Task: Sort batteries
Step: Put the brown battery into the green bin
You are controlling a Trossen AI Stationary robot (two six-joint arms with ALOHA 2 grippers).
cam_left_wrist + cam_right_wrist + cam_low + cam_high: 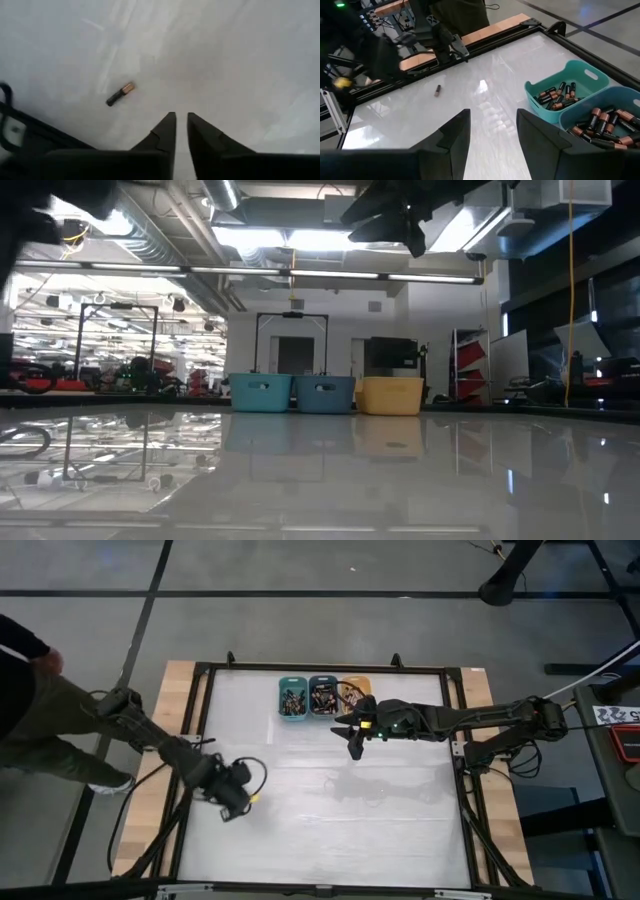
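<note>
**One cell loose on the tabletop, left end effector just clear of it**

High view: the left end effector [237, 802] hangs over the left part of the white tabletop [330, 830], and the right end effector [352, 740] hovers just in front of three bins at the far edge, a teal bin [293, 698], a blue bin [324, 696] and an orange bin [350, 690], all holding batteries. A person [40, 710] stands off the table's left side.

Low view: the three bins stand side by side across a glossy, reflective tabletop; behind them lies a workshop with ceiling lights, racks and a dark doorway.

Left wrist view: the left end effector's fingers [165, 132] stand almost together with a thin gap and nothing between them. A single battery [120, 94], dark with a coppery end, lies flat on the tabletop near the tips, apart from them.

Right wrist view: the right end effector's fingers [455, 135] are about half open and empty. The same loose cell shows well out on the surface, and the teal and blue bins hold copper-topped cells.

Judgement: a pick of the stray battery looks to be the step in hand; the next move calls for wider fingers, aligned across the cell before descending.
</note>
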